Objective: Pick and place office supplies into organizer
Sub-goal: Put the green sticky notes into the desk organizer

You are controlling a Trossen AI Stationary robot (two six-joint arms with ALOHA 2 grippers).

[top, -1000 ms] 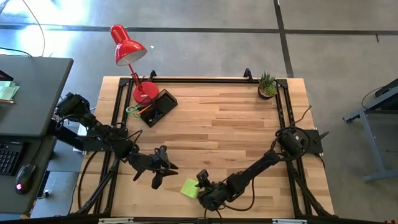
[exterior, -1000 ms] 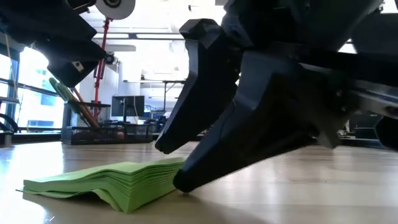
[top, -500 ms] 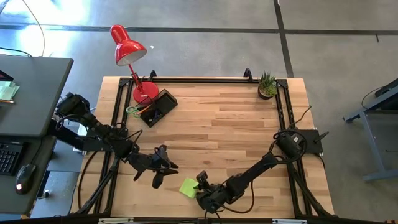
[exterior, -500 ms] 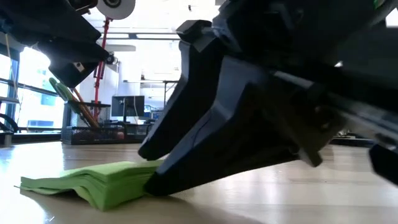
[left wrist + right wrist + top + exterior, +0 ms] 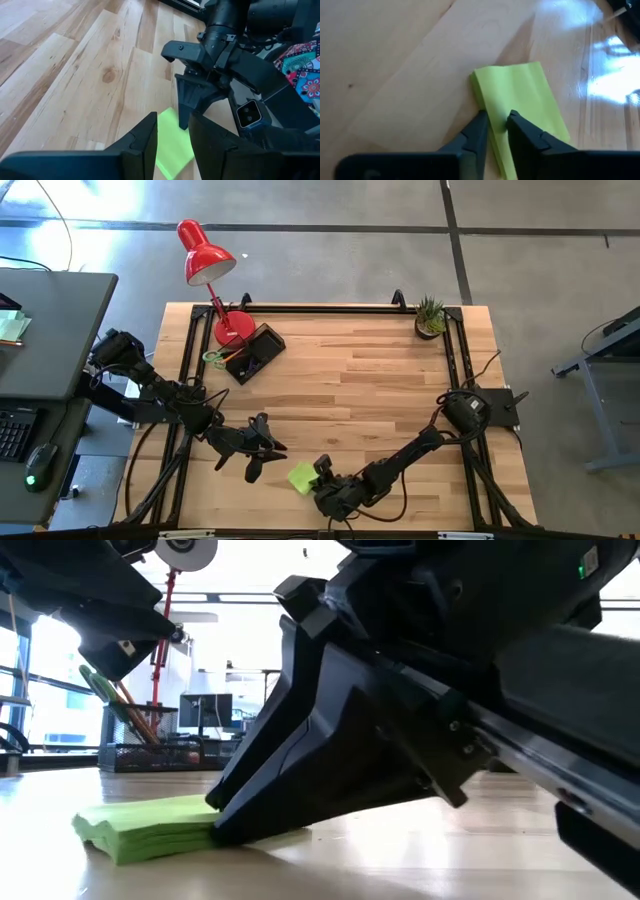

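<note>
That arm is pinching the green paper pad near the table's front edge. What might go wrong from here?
The right gripper has only the edge of the sticky-note pad between its jaws, so it may lift a few top sheets, or the pad may slip out. The left gripper hovers close beside it, so the arms could bump. The organizer sits far off by the lamp: a long carry.

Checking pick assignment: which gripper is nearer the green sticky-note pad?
Right. The right gripper is at the sticky-note pad, fingers pinching its edge. The left gripper hovers just beside the pad, not touching it.
</note>
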